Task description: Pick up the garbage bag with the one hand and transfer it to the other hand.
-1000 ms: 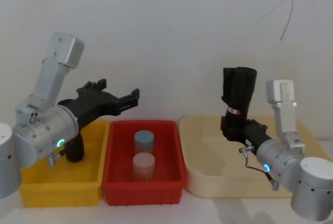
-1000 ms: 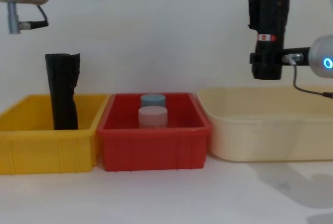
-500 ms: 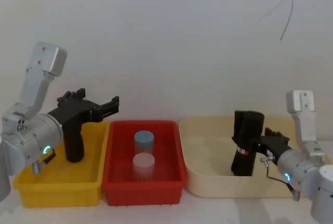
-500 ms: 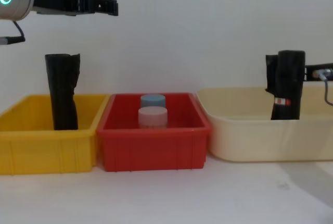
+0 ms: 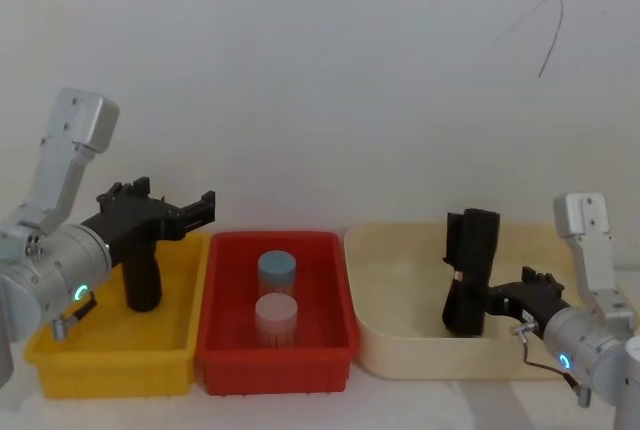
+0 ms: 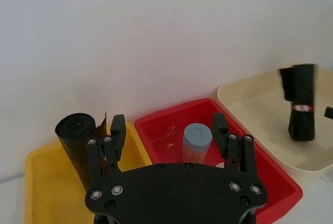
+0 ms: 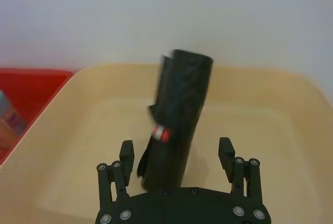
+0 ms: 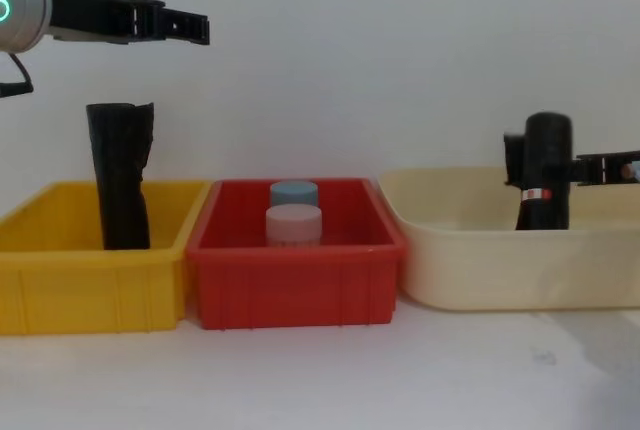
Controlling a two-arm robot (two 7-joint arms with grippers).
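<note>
While the garbage bag (image 5: 468,270) stands on end in the beige tub (image 5: 400,233) at the lower right of the head view, leaning slightly, its red-and-white label band shows around its lower middle. It rests near the tub's middle, its top rising above the rim.

Reaching in from the lower right corner, the right gripper (image 5: 500,295), on the arm with the blue light ring, sits level with the bag's lower half. Seen from the right wrist, its two black fingers (image 7: 126,153) are spread wide on either side of the roll with a gap on each side, released and grasping nothing. From the chest, one finger extends from the right edge toward the bag just above the tub's rim.

At centre frame sits a red crate (image 5: 275,240) holding two capped jars, a blue-lidded one (image 5: 277,268) behind a pale pink-lidded one (image 5: 276,312). Beside it, at the lower left, a yellow crate (image 5: 110,360) holds a taller black bundle (image 5: 142,275) standing upright.

The left gripper (image 5: 205,205), on the arm with the green-teal ring, hangs at the middle left of the head view, above the yellow crate and pointing toward the red one. Its jaws are parted and empty, and it is well apart from the bag.
</note>
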